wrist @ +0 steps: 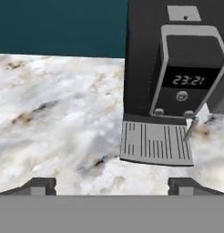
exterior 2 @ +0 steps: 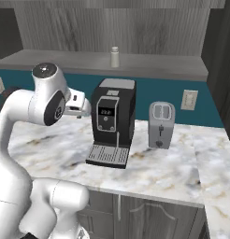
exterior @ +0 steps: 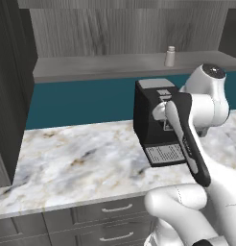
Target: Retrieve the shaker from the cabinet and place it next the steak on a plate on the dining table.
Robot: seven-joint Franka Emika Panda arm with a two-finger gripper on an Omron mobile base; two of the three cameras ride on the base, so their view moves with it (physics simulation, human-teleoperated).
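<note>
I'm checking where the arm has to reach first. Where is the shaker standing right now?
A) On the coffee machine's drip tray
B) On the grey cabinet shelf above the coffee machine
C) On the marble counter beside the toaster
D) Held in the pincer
B: the shaker stands upright on the cabinet shelf board, above and behind the coffee machine, while the pincer points open at the counter.

Shelf board point(exterior 2: 149, 65) bearing shaker point(exterior 2: 115, 57), marble counter point(exterior 2: 159, 165) bearing coffee machine point(exterior 2: 112, 121), toaster point(exterior 2: 161, 125)

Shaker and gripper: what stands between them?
The black coffee machine stands on the counter below the shelf board holding the shaker, clearest in the right base view.
</note>
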